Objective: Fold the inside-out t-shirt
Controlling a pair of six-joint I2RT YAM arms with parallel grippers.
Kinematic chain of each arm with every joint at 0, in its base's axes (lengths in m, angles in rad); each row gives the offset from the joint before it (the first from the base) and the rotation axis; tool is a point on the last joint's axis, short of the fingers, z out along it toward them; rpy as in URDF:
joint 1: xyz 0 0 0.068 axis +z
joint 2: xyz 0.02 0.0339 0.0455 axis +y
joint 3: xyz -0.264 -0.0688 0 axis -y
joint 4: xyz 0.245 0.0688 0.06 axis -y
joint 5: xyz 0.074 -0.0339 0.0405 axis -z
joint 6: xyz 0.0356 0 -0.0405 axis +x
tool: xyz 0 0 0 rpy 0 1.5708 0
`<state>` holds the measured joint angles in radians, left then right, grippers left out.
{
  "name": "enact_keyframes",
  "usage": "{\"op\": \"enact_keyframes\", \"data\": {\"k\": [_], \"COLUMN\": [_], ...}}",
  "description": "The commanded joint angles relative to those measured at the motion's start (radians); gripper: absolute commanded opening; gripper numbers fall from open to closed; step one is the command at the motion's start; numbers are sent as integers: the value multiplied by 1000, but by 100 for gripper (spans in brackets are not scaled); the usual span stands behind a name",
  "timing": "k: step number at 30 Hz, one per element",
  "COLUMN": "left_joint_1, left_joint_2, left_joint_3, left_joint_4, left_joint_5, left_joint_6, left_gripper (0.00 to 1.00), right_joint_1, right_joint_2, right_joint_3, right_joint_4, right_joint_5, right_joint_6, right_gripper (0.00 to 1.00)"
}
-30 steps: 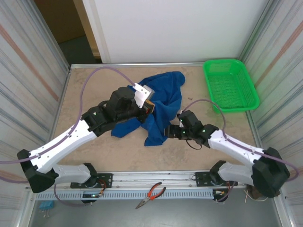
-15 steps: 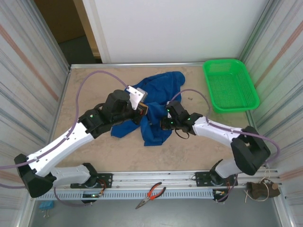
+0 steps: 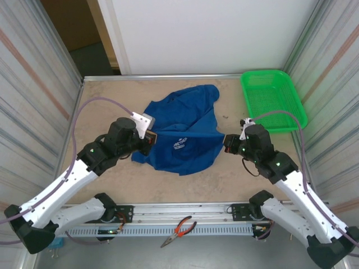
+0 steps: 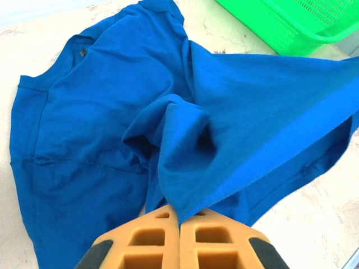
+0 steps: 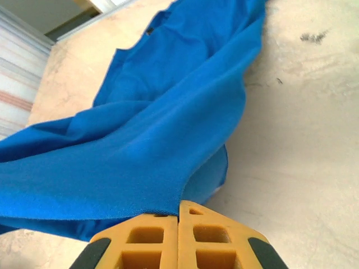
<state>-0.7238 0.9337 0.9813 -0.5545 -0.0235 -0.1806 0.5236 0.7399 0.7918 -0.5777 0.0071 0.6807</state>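
The blue t-shirt lies on the table, stretched between the two arms. The left gripper is pressed together on its left edge. The right gripper is pressed together on its right edge.

Left fingers, right fingers: tight together

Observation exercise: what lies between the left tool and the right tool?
The blue t-shirt spans the stretch, pinched by the left tool at one edge and the right tool at the other, as the top view shows.
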Motion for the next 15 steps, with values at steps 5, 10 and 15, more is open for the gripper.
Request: {"op": "enact_keyframes", "data": {"k": [5, 10, 15], "left_joint_1": [9, 1, -143], "left_joint_2": [25, 99, 90], "left_joint_3": [48, 18, -176], "left_joint_4": [23, 55, 158], "left_joint_5": [-41, 55, -105], "left_joint_6": [22, -6, -132], "left_gripper": [0, 37, 66], "right_joint_1": [-46, -51, -53], "right_joint_2": [38, 115, 95], "right_joint_3": [71, 143, 53], "right_joint_4": [22, 15, -4], "right_joint_5": [-34, -61, -31], "right_joint_6": [43, -5, -5], "right_gripper": [0, 0, 0]}}
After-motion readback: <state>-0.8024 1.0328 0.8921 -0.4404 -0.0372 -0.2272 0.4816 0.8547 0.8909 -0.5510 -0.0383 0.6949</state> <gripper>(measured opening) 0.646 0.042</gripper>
